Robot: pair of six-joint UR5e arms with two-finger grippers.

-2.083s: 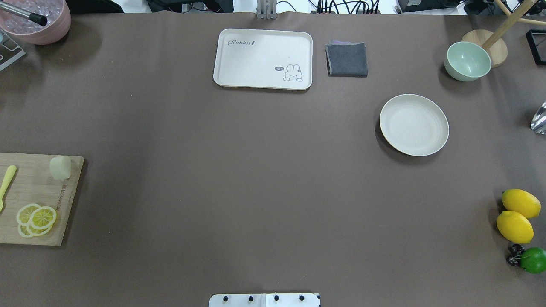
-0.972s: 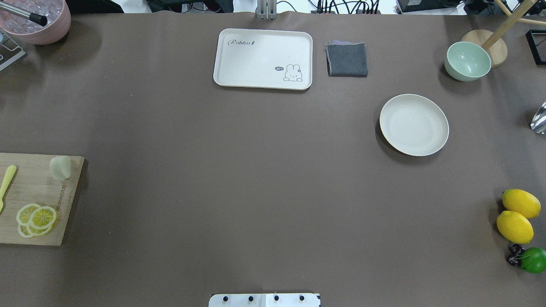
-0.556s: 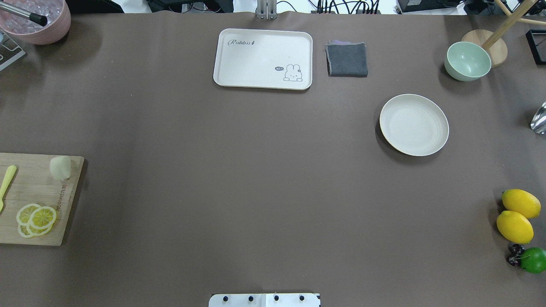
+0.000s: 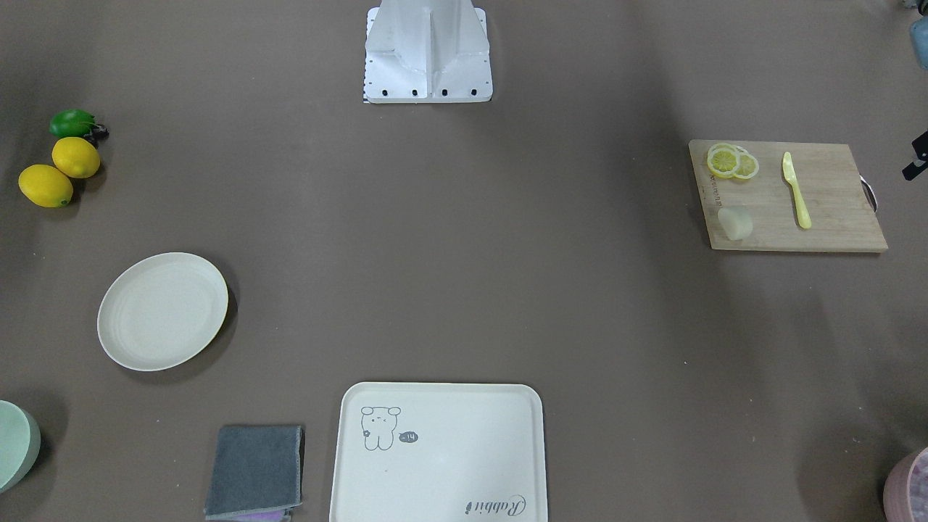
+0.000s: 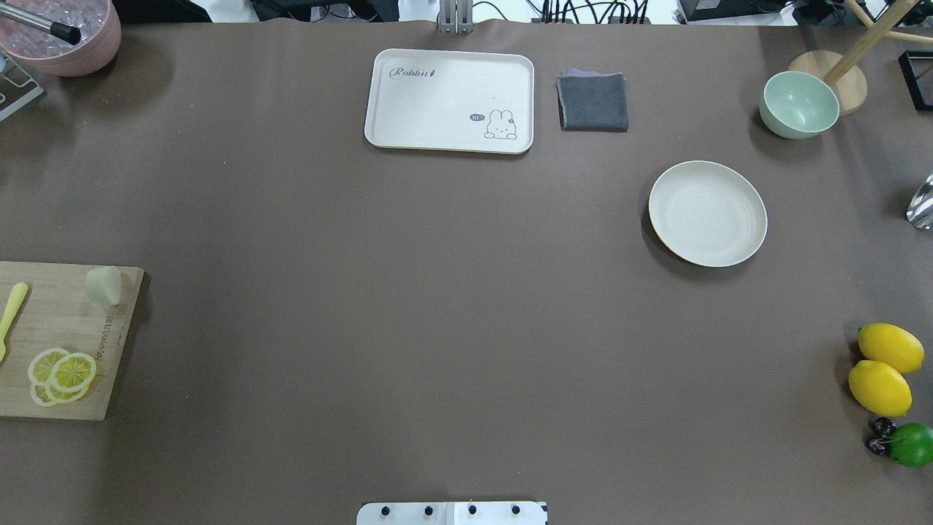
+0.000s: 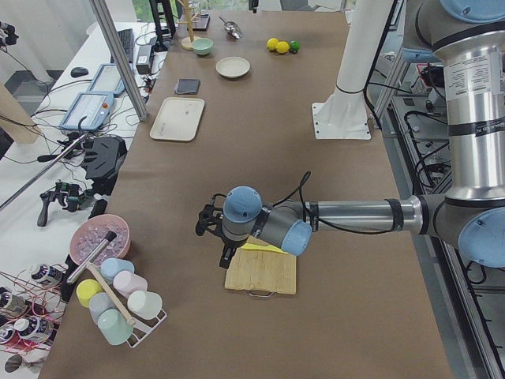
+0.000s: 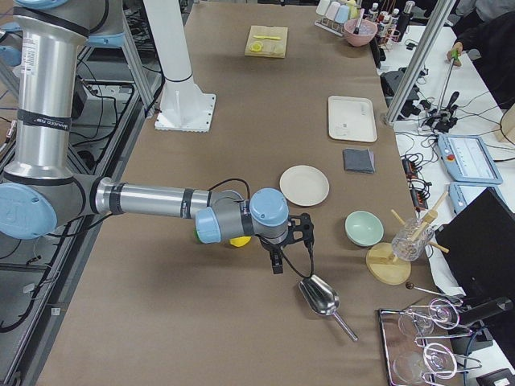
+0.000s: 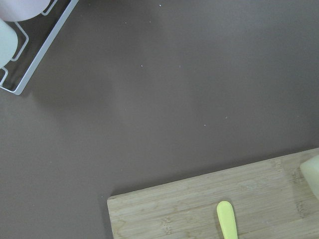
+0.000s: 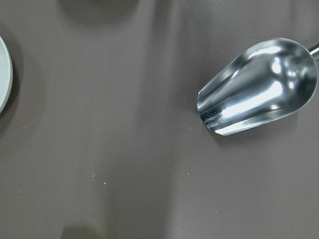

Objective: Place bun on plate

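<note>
Board [image 5: 58, 343]: robot's L table edge, mid-depth.
Bun [image 5: 103, 285]: on board, far inner corner.
Lemon slices [image 5: 62, 375]: on board, near end, overlapping.
Spreader [image 5: 11, 317]: on board, outboard of bun.
Plate [image 5: 707, 214]: R half, well apart from bun.
Tray [image 5: 448, 102]: far edge, centre, opp. robot base [image 5: 452, 513].
Cloth [image 5: 593, 102]: just R of tray.
Bowl [image 5: 799, 104]: far R, beyond plate, against stand [image 5: 838, 80].
Scoop [image 5: 922, 203]: R edge, outboard of plate.
Whole lemons [image 5: 889, 348]: R edge, nearer robot than plate; lime [image 5: 911, 444] just nearer again.
Ice bowl [image 5: 65, 29]: far L corner, cup rack [image 6: 118, 312] beside it.
L gripper [image 6: 207, 225]: above table just past board's far edge, toward rack.
R gripper [image 7: 306, 229]: above table near plate, bowl, scoop.
</note>
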